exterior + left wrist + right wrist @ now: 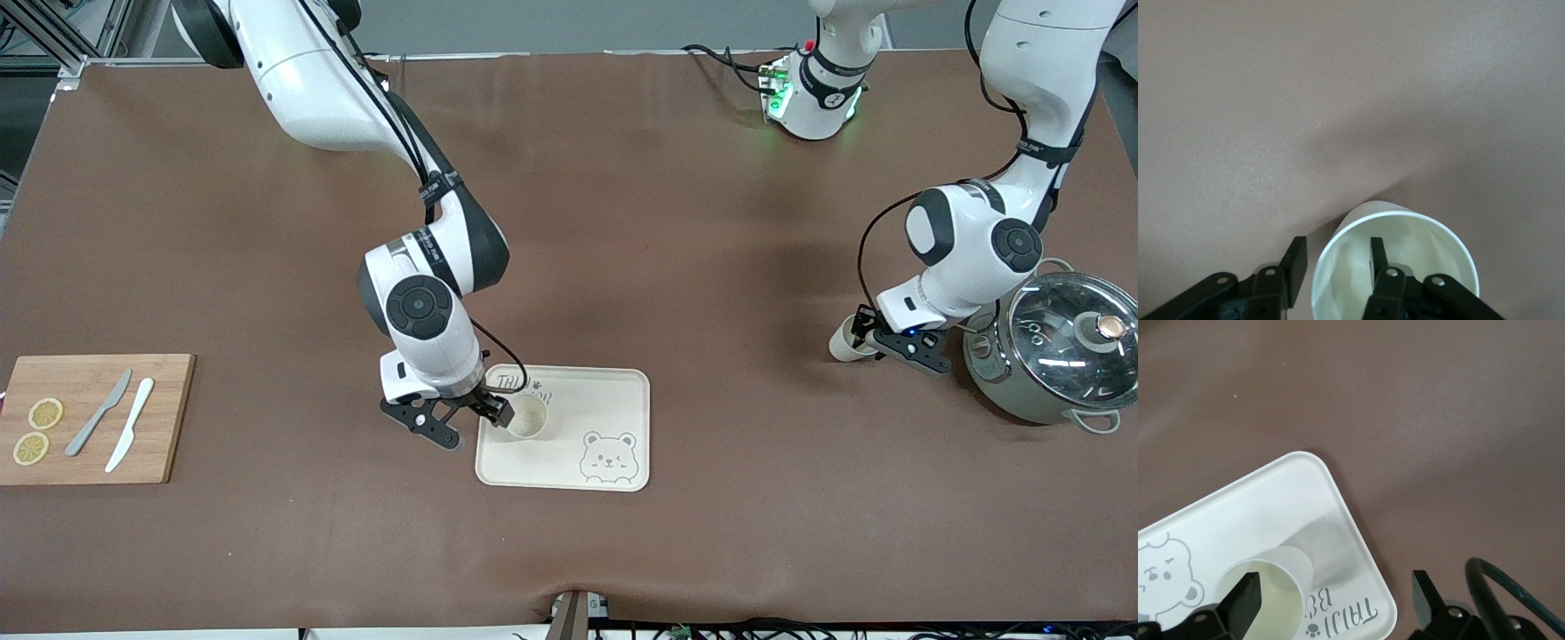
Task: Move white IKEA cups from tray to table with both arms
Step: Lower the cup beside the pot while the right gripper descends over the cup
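One white cup (528,418) stands upright on the cream bear tray (613,400), at the tray's corner toward the right arm's end. My right gripper (473,424) hangs open and wide over that corner. In the right wrist view one finger (1247,595) is above the cup (1286,583) and the other is off the tray (1271,500). The second white cup (841,343) sits on the bare table beside the pot. My left gripper (869,338) is open astride its wall. One finger (1378,257) is inside the cup (1431,233) and one outside, both with small gaps.
A grey-green pot with a glass lid (1062,347) stands close to the left gripper, at the left arm's end. At the right arm's end, a wooden board (164,418) carries two lemon slices, a grey knife (100,412) and a white knife (131,436).
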Tool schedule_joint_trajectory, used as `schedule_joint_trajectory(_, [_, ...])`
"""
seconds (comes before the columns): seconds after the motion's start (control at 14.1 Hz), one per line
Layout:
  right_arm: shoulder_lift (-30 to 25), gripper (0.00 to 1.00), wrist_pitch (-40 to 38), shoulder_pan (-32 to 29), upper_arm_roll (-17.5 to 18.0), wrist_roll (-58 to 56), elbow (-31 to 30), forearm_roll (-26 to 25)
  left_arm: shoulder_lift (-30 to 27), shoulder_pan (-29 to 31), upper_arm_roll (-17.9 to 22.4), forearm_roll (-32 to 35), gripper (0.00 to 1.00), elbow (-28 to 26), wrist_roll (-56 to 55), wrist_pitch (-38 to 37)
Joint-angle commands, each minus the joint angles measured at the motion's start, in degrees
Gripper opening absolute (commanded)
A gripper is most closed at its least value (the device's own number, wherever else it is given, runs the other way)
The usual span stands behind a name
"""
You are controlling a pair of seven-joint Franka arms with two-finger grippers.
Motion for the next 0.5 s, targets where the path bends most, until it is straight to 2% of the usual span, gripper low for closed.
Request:
schedule_joint_trajectory(0.0, [1.55,1.0,0.77,-0.38,0.07,1.29,2.16,-0.15,-0.84,0.46,-0.68,-1.55,0.49,-0.15,0.62,0.41])
schedule_joint_trajectory(0.21, [1.73,1.0,2.53,0.4,-0.11,4.17,1.73,-0.33,-1.63,0.46,-0.68,-1.55,0.51,0.12,0.62,0.06])
schedule_joint_trajectory(0.43, [1.73,1.0,3.15,1.28,-0.02,9.36,1.72,-3.48,-3.21,0.37,-0.68,-1.55,0.52,0.81,0.09,-2.39])
